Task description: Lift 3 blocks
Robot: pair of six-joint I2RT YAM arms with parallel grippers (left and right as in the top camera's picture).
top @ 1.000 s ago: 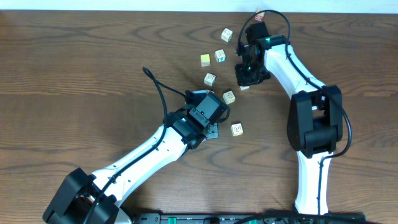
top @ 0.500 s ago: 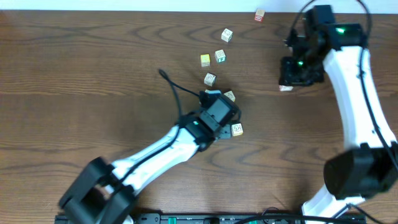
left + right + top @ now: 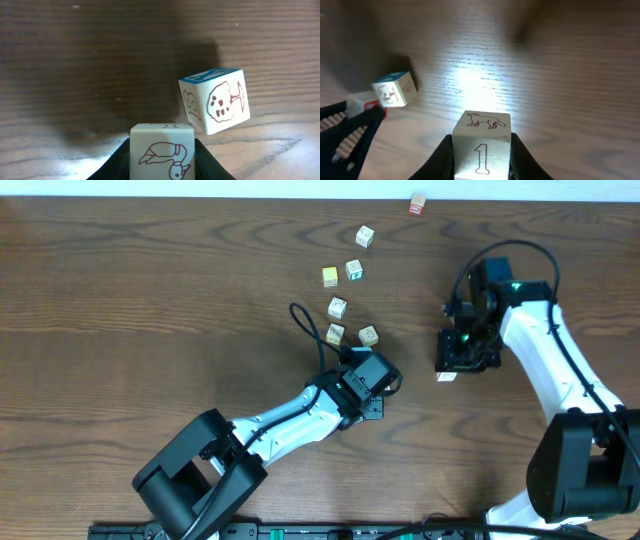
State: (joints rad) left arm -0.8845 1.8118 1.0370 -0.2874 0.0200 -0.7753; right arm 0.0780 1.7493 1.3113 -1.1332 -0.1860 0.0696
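Note:
My left gripper (image 3: 161, 161) is shut on a pale block (image 3: 161, 150) with a bird drawing. Beside it a second block (image 3: 215, 101), with a tree drawing and a blue top, rests on the table. In the overhead view the left gripper (image 3: 374, 385) hides its block. My right gripper (image 3: 481, 157) is shut on a block (image 3: 481, 142) marked with an animal and a "1". From above, that block (image 3: 446, 376) peeks out under the right gripper (image 3: 452, 368), right of centre.
Loose pale cubes (image 3: 365, 236) (image 3: 353, 270) (image 3: 338, 307) lie at the back centre, with more near the left gripper (image 3: 368, 335). A yellow-faced cube (image 3: 330, 276) sits among them and a red cube (image 3: 417, 202) at the far edge. A black cable (image 3: 310, 325) loops beside the left arm.
The right arm swung from the back centre out to the right and then forward, carrying its block. The left gripper moved right over the front cube, which no longer shows from above.

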